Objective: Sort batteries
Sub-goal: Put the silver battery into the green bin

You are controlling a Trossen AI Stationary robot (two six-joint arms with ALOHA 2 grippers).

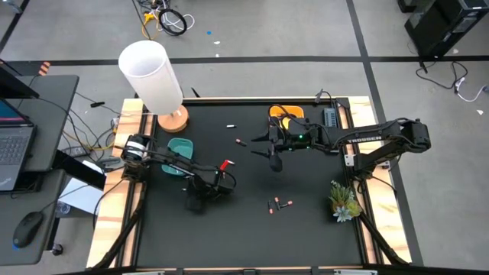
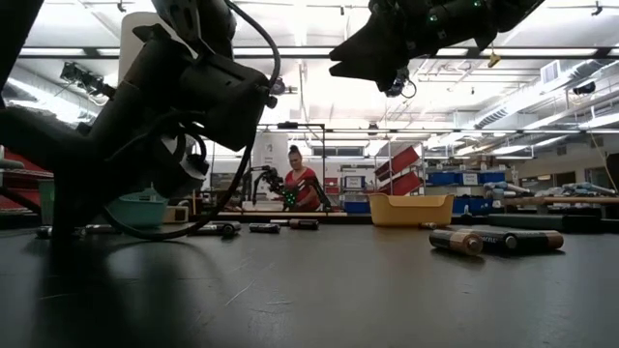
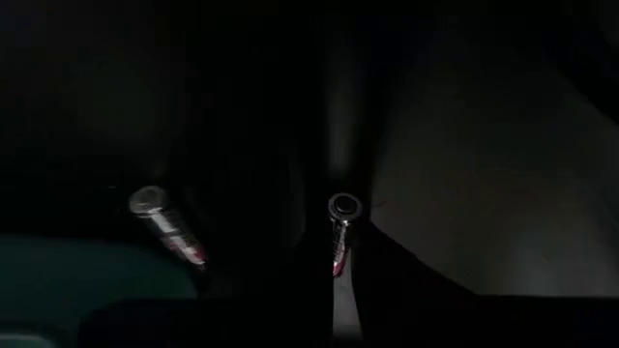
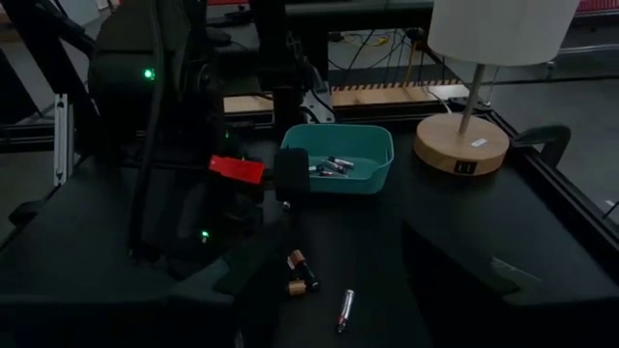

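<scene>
Your left hand [image 1: 197, 205] sat low on the worktop [image 1: 252, 237] over a battery [image 3: 339, 232], grip state unclear. Your right hand [image 1: 275, 164] hovered near centre, grip unclear.

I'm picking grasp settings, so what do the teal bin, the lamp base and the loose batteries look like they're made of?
Teal bin: probably moulded plastic, uniform matte colour, rounded rim. Lamp base: looks like pale wood, flat disc. Batteries: apparently metal cans with glossy wrap, given the highlights on them.

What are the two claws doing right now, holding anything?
Left gripper: low over the table near the teal bowl; grip cannot be told.
Right gripper: raised above the table; grip cannot be told.
</scene>
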